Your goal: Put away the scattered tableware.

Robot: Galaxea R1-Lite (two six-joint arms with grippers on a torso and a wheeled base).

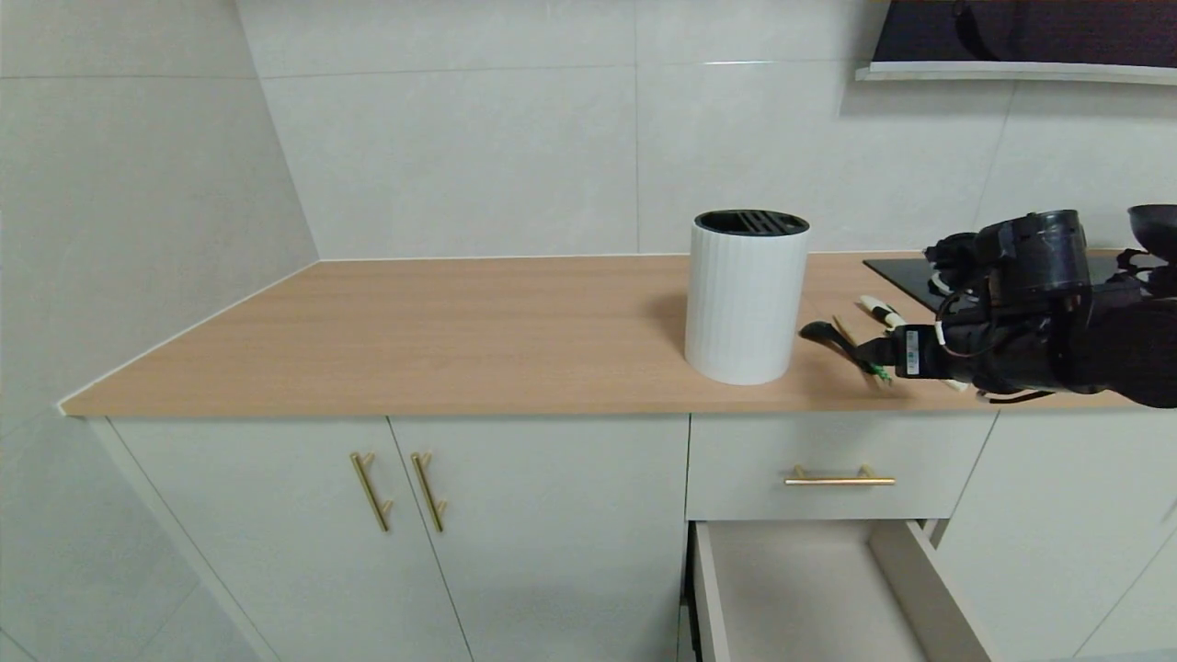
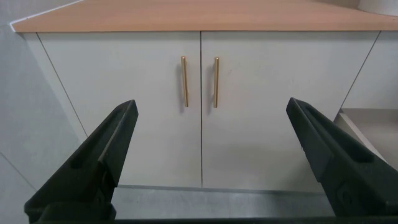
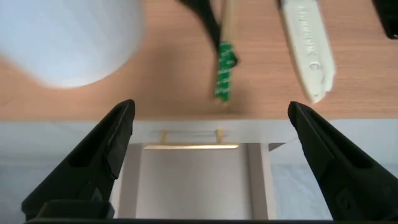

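Tableware [image 1: 881, 313], three pieces, lies beside one white holder [image 1: 745, 299].

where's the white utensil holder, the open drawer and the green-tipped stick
white utensil holder [image 1: 743, 308], head view, middle of its ribbed side
open drawer [image 1: 800, 598], head view, bare floor inside it
green-tipped stick [image 3: 224, 78], right wrist view, its green patterned end

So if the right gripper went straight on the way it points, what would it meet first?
Most likely the green-tipped chopstick on the counter, dead ahead of the open right gripper; the white holder sits off-line. Depth is unclear.
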